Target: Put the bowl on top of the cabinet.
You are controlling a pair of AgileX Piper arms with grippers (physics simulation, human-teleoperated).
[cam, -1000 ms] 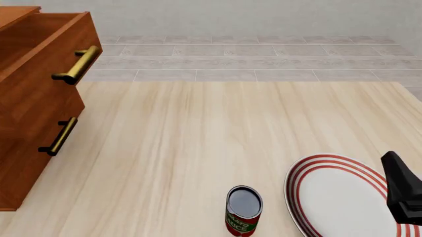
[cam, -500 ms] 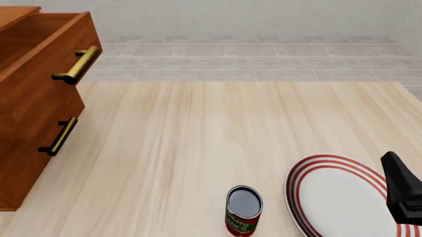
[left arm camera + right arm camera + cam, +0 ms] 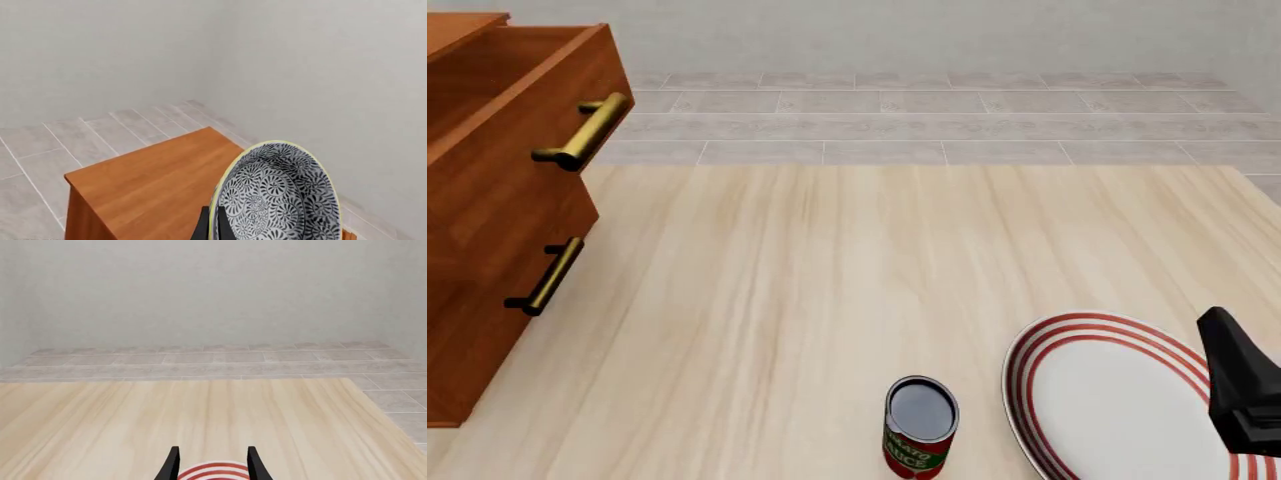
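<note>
The bowl (image 3: pixel 280 195), grey-and-white floral with a pale yellow rim, is tipped up on its edge in the left wrist view. My left gripper (image 3: pixel 215 227) is shut on its rim, with only the dark fingertips showing. The bowl hangs above the flat top of the reddish-brown cabinet (image 3: pixel 147 185). In the front view the cabinet (image 3: pixel 494 230) stands at the far left with its top drawer pulled out; the bowl and left gripper are out of that view. My right gripper (image 3: pixel 213 460) is open and holds nothing, low at the right (image 3: pixel 1238 385).
A white red-ringed plate (image 3: pixel 1108 400) lies at the near right, under the right gripper. A tomato can (image 3: pixel 921 425) stands upright just left of it. Brass handles (image 3: pixel 585 130) stick out from the drawers. Tiled floor lies beyond the table's far edge.
</note>
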